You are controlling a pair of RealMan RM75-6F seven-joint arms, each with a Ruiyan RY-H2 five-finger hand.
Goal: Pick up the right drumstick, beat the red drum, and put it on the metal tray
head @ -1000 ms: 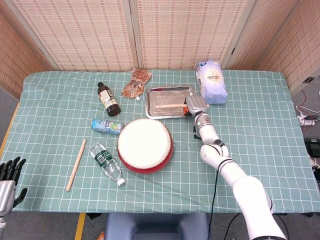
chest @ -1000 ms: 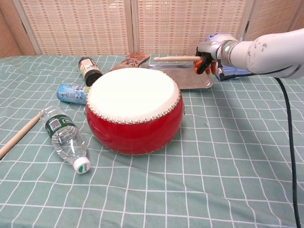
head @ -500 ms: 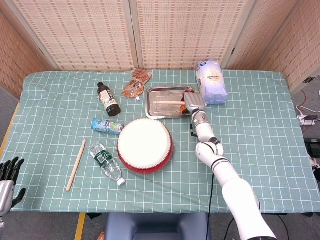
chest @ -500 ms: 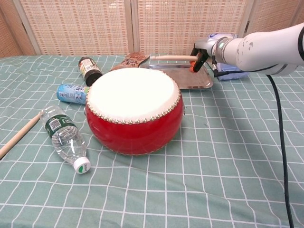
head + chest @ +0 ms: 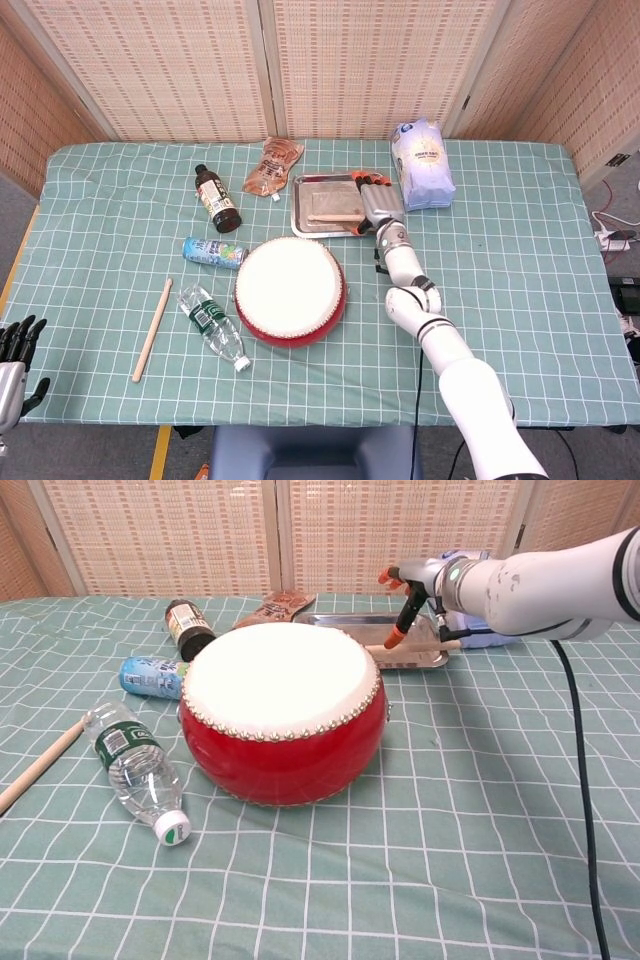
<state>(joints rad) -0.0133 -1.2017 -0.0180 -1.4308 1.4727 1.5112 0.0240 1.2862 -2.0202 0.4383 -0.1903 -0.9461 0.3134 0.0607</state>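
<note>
The red drum [image 5: 290, 290] [image 5: 283, 715] stands in the middle of the table. Behind it, the right drumstick [image 5: 335, 217] [image 5: 412, 651] lies flat in the metal tray [image 5: 325, 184] [image 5: 340, 619]. My right hand [image 5: 375, 200] [image 5: 415, 582] hovers just over the stick's right end, its fingers [image 5: 403, 617] spread and pointing mostly forward, holding nothing. Off the table's near left corner, my left hand [image 5: 15, 345] hangs with fingers apart and empty.
A second drumstick [image 5: 152, 330] [image 5: 40, 765] lies at the left. A water bottle [image 5: 212, 326] [image 5: 133, 768], a can [image 5: 213, 252] [image 5: 150, 676] and a dark bottle [image 5: 217, 198] [image 5: 187, 628] sit left of the drum. A brown pouch [image 5: 273, 167] and a white bag [image 5: 423, 165] flank the tray.
My right hand moved left over the tray, lowered the drumstick and let it go; the stick now rests in the tray and the fingers have spread. The left hand stayed put.
</note>
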